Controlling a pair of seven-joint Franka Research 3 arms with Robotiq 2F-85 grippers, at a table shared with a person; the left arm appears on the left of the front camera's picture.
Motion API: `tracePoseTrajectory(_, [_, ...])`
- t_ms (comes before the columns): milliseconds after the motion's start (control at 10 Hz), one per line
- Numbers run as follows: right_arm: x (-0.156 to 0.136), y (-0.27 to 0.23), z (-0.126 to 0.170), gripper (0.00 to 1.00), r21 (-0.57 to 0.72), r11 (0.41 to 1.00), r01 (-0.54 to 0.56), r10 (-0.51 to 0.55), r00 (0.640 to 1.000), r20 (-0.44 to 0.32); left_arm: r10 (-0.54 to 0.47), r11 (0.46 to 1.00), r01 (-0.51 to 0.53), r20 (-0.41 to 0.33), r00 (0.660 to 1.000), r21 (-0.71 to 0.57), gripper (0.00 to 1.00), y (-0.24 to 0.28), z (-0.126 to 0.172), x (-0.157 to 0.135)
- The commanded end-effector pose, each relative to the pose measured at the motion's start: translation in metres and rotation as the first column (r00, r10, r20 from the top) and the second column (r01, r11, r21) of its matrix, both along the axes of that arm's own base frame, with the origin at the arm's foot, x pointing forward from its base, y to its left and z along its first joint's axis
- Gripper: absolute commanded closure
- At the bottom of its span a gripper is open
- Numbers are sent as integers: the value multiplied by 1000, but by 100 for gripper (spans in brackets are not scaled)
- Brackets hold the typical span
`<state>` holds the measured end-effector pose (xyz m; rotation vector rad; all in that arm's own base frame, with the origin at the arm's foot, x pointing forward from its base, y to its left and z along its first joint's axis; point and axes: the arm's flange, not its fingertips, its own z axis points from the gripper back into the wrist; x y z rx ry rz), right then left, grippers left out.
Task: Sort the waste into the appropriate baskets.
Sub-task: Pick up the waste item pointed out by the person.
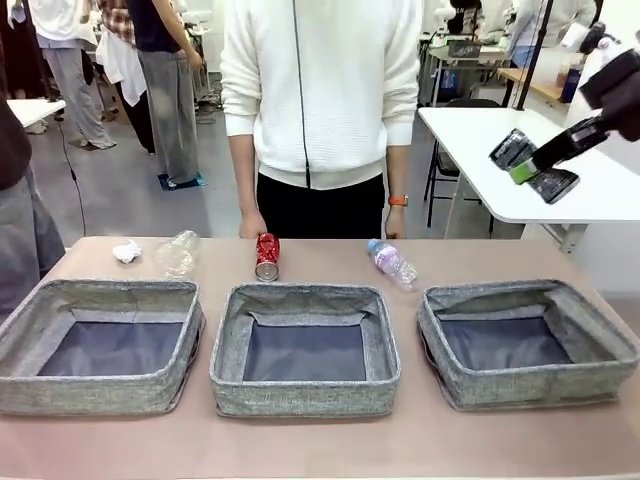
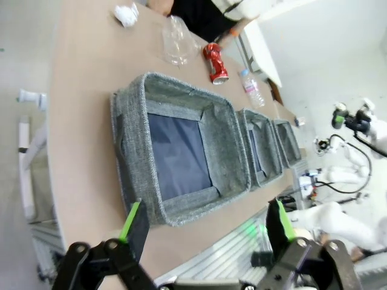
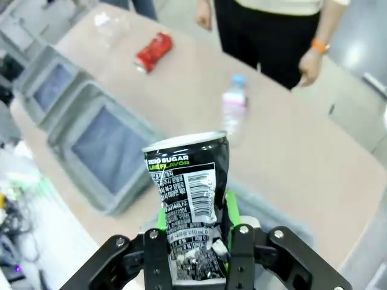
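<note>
Dented black-and-silver can (image 1: 540,170) clamped in the right tool (image 1: 522,171), up in the air at the upper right of the front view.

In the front view its long axis slants from upper left to lower right. In the right wrist view it stands upright in the frame, open rim toward the top and barcode facing the camera, with green pads pressed on both sides. Below it, along the desk's (image 1: 320,445) far side, a red can (image 1: 267,256) lies with one end toward the camera and a blue-capped bottle (image 1: 392,263) lies with its cap to the upper left. Three grey baskets (image 1: 305,400) sit in a row nearer the camera. In the left wrist view, the left tool (image 2: 204,223) has its fingers wide apart, gripping nothing.
</note>
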<state>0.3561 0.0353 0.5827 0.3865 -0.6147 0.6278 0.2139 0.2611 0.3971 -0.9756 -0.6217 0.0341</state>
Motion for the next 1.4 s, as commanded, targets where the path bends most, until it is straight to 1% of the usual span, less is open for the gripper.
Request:
tracePoseTrajectory(0, [-44,56,-23,100,-54,995,84,-83,996,7,-3,1000,3,29,1000,-7,0,0,1,0])
tracePoseTrajectory(100, [-51,78,-33,100,-95,994,-52,54,998,12,-3,1000,3,29,1000,-7,0,0,1,0])
tracePoseTrajectory(200, [-32,28,-7,100,-3,1000,28,-28,1000,2,-3,1000,3,29,1000,-7,0,0,1,0])
tracePoseTrajectory(500, [-32,28,-7,100,-3,1000,28,-28,1000,2,-3,1000,3,29,1000,-7,0,0,1,0])
tracePoseTrajectory(600, [-43,33,-18,62,-23,1000,15,-15,1000,3,-3,1000,3,29,1000,-7,0,0,1,0])
tracePoseTrajectory(700, [-26,78,-14,62,-156,985,81,-91,994,-58,-3,1000,3,29,1000,-7,0,0,1,0])
tracePoseTrajectory(800, [-19,123,7,62,-221,971,86,-100,993,-56,-3,1000,3,29,1000,-7,0,0,1,0])
tracePoseTrajectory(900, [-22,162,30,62,-264,960,94,-100,995,-11,-3,1000,3,29,1000,-7,0,0,1,0])
tracePoseTrajectory(1000, [-29,202,49,62,-306,947,94,-107,994,-28,-3,1000,3,29,1000,-7,0,0,1,0])
tracePoseTrajectory(1100, [-34,239,58,62,-350,933,81,-121,988,-92,-3,1000,3,29,1000,-7,0,0,1,0])
tracePoseTrajectory(1200, [-39,275,62,62,-394,916,73,-156,971,-184,-3,1000,3,29,1000,-7,0,0,1,0])
tracePoseTrajectory(1300, [-48,304,64,62,-371,927,51,-150,958,-243,-3,1000,3,29,1000,-7,0,0,1,0])
